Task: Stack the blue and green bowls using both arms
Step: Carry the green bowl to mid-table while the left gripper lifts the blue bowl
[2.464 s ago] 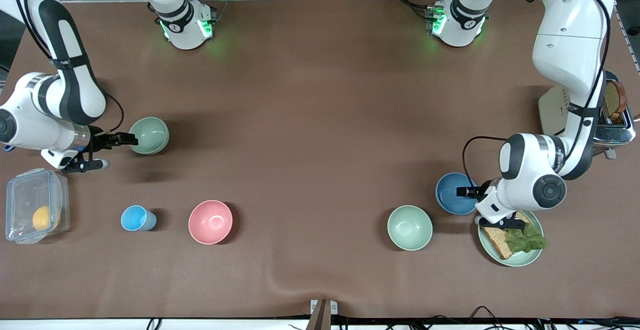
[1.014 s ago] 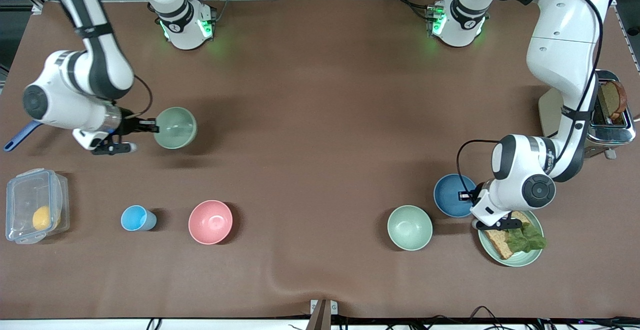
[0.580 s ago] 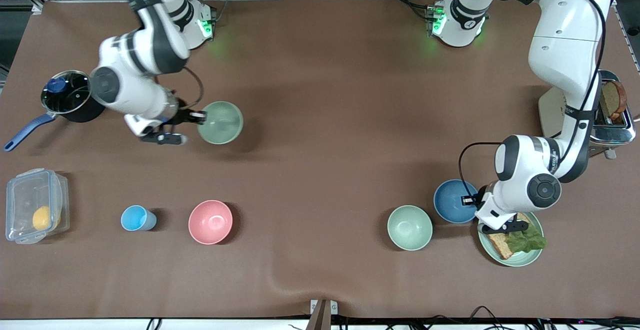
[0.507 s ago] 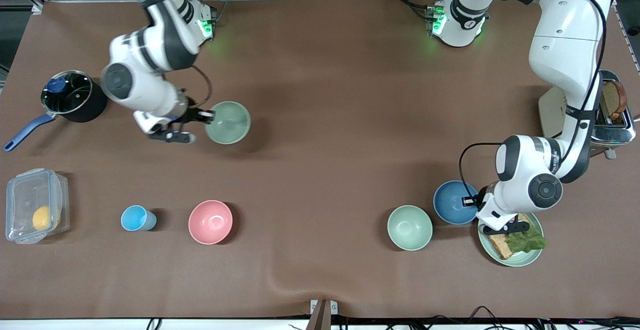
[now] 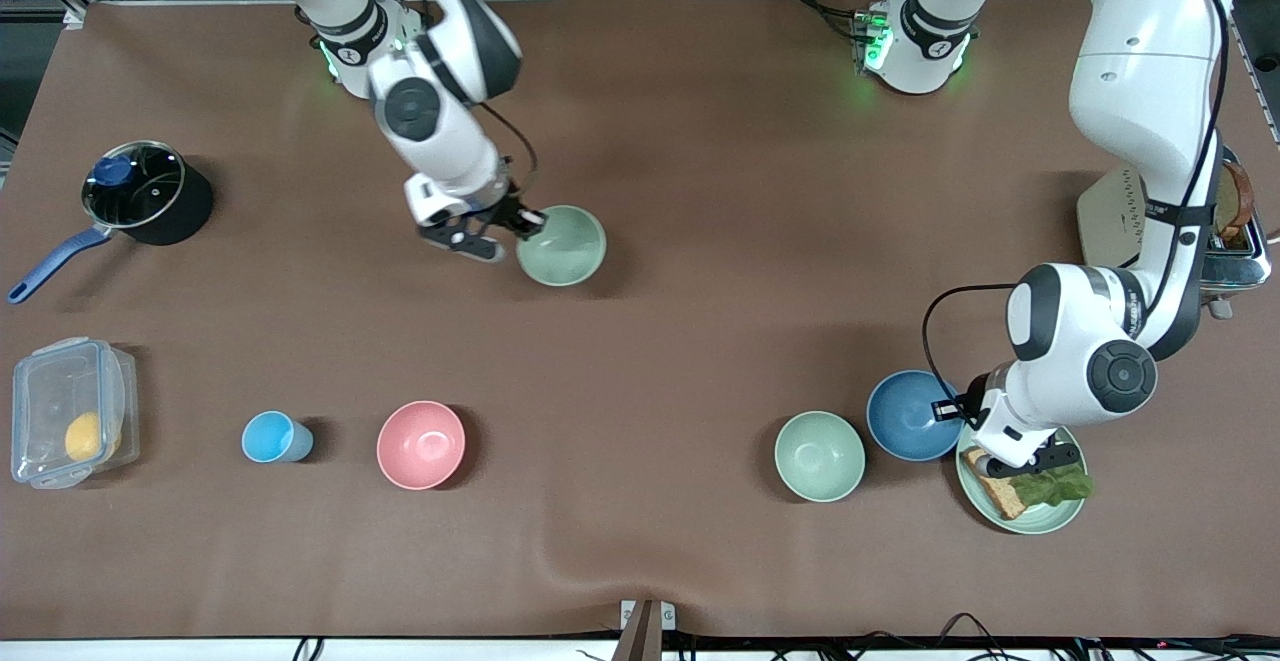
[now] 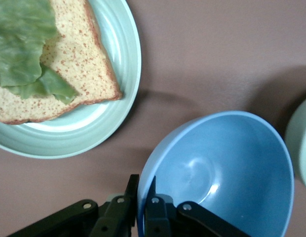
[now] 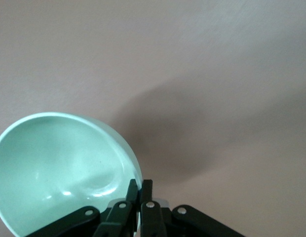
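Note:
My right gripper [image 5: 527,223] is shut on the rim of the green bowl [image 5: 561,245] and holds it above the middle of the table; the bowl also shows in the right wrist view [image 7: 59,168], with my right gripper [image 7: 139,190] pinching its rim. My left gripper [image 5: 950,409] is shut on the rim of the blue bowl [image 5: 908,415], which sits low over the table beside the plate. In the left wrist view the blue bowl [image 6: 227,168] has its rim between the fingers of my left gripper [image 6: 143,187].
A paler mint-green bowl [image 5: 819,456] stands close beside the blue bowl. A green plate [image 5: 1040,516] with bread and lettuce lies under the left wrist. A pink bowl [image 5: 421,444], light-blue cup [image 5: 272,437], plastic box [image 5: 70,411], pot [image 5: 145,191] and toaster [image 5: 1230,231] stand around.
My right arm has carried the green bowl from its end of the table toward the middle. My left gripper has shifted the blue bowl slightly nearer the front camera.

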Controlling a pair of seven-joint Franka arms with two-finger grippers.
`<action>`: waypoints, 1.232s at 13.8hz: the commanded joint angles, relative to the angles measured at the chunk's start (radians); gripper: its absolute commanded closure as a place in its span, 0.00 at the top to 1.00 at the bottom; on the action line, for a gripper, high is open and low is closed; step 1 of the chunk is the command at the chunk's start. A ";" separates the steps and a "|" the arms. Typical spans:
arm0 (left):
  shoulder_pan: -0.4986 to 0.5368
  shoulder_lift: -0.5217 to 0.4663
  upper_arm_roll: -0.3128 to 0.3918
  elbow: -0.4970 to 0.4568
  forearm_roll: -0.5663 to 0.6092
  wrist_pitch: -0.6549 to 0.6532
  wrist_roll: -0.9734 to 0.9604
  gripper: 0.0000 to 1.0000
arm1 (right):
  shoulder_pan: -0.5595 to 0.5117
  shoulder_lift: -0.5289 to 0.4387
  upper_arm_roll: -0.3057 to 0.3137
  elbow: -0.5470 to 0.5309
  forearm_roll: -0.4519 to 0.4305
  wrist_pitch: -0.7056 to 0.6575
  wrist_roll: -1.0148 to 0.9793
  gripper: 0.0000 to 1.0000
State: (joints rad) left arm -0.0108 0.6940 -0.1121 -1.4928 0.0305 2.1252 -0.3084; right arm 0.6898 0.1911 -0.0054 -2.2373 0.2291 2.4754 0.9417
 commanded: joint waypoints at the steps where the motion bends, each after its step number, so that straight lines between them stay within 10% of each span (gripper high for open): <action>1: -0.001 -0.112 -0.001 -0.070 -0.021 -0.037 -0.018 0.00 | 0.082 0.129 -0.011 0.135 0.012 0.006 0.156 0.00; 8: -0.003 -0.267 -0.126 -0.278 -0.150 0.089 -0.037 0.00 | 0.165 0.252 -0.013 0.166 0.012 0.165 0.292 0.00; 9: 0.006 -0.302 -0.147 -0.347 -0.155 0.134 -0.041 0.00 | 0.165 0.255 -0.013 0.166 0.013 0.163 0.304 0.33; 10: 0.008 -0.341 -0.159 -0.409 -0.181 0.157 -0.040 0.00 | 0.157 0.254 -0.011 0.168 0.015 0.154 0.333 0.88; 11: 0.008 -0.372 -0.161 -0.459 -0.208 0.173 -0.035 0.00 | 0.151 0.254 -0.013 0.183 0.015 0.148 0.360 1.00; 17: 0.000 -0.485 -0.204 -0.589 -0.454 0.203 -0.034 0.00 | 0.057 0.234 -0.019 0.408 0.015 -0.298 0.440 1.00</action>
State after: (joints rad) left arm -0.0146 0.2695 -0.2851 -2.0111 -0.3545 2.2896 -0.3373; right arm 0.7985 0.4321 -0.0317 -1.9180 0.2322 2.3086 1.3392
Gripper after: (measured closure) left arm 0.916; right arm 0.211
